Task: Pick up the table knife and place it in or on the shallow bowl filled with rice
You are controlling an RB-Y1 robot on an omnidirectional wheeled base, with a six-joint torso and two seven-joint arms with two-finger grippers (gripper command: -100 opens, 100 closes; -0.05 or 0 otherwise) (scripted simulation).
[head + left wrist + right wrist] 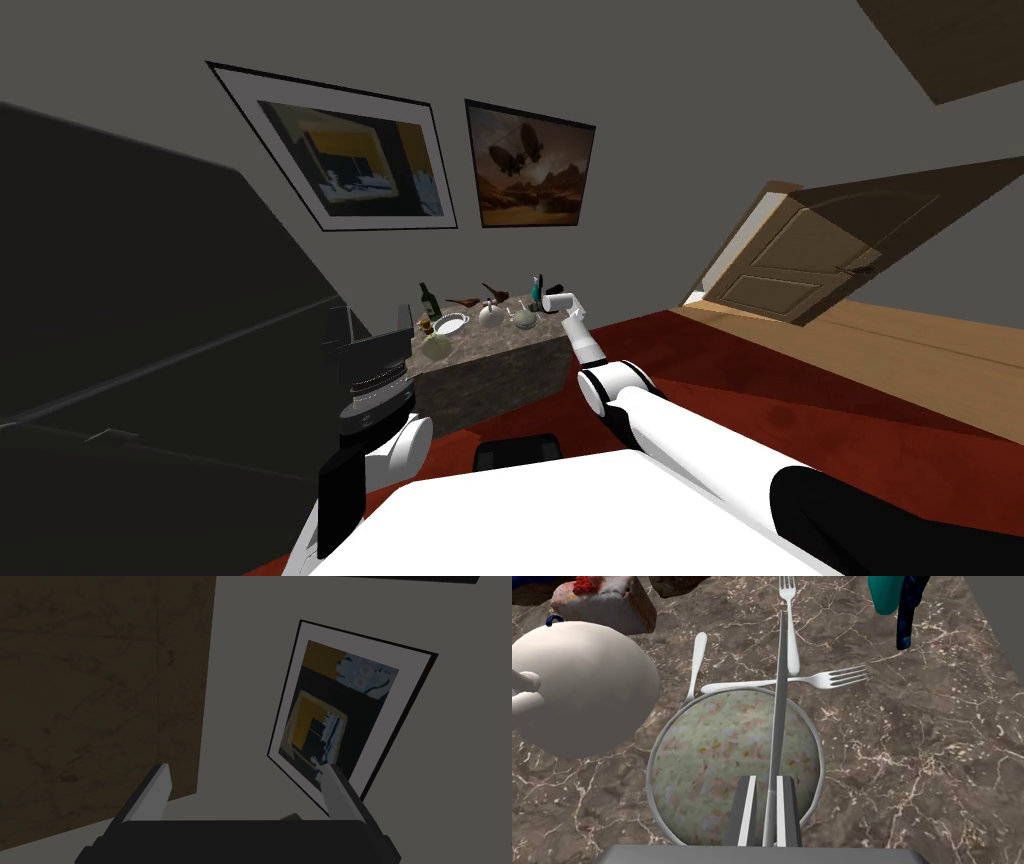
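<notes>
My right gripper point(766, 811) is shut on the table knife point(779, 701), a thin grey blade that runs straight out from between the fingers. It hangs over the shallow bowl point(662, 741) of speckled rice, and the blade tip reaches past the bowl's far rim over two forks. In the head view the right gripper point(556, 300) hovers above the bowl point(525, 320) on the marble table point(500, 375). My left gripper point(247, 791) is open with nothing between its fingers, raised beside the table's left end point(372, 360).
Two forks point(790, 626) point(822, 680) and a white utensil handle point(696, 661) lie just beyond the bowl. A white teapot point(577, 686) stands close beside it, with a cake slice point(602, 601) behind. A teal object point(892, 593), a bottle point(428, 298) and a white dish point(451, 323) share the table.
</notes>
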